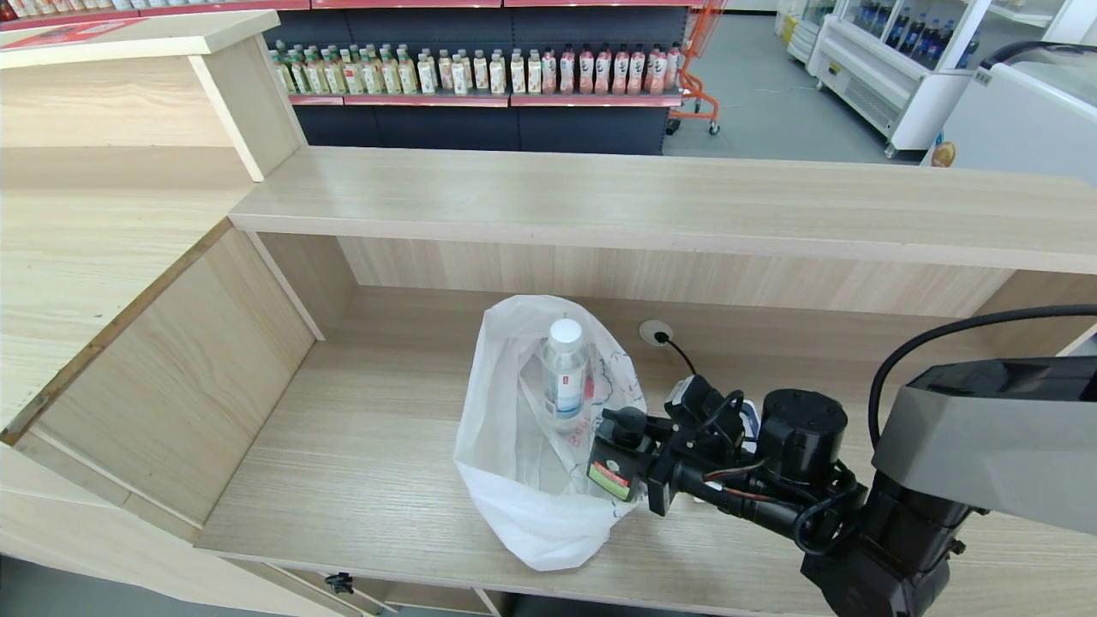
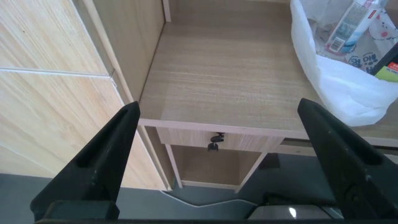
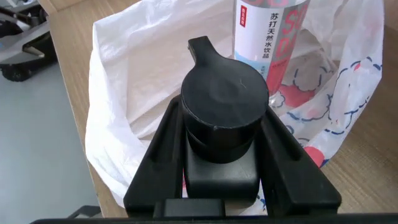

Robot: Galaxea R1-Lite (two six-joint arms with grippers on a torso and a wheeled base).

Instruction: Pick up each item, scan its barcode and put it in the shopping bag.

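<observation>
The right gripper pinches a black round-capped container at the mouth of the white plastic shopping bag, which stands near the front edge of the light wooden counter. It is best to lower it beside the clear white-capped bottle before releasing. The left gripper is spread wide.

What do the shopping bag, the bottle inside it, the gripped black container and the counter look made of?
The shopping bag: thin translucent white plastic film, crumpled and printed. The bottle: clear glossy plastic, probably; white cap, printed label. The black container: opaque satin plastic, likely. The counter: pale matte wood-grain board; laminate or veneer, cannot tell.
</observation>
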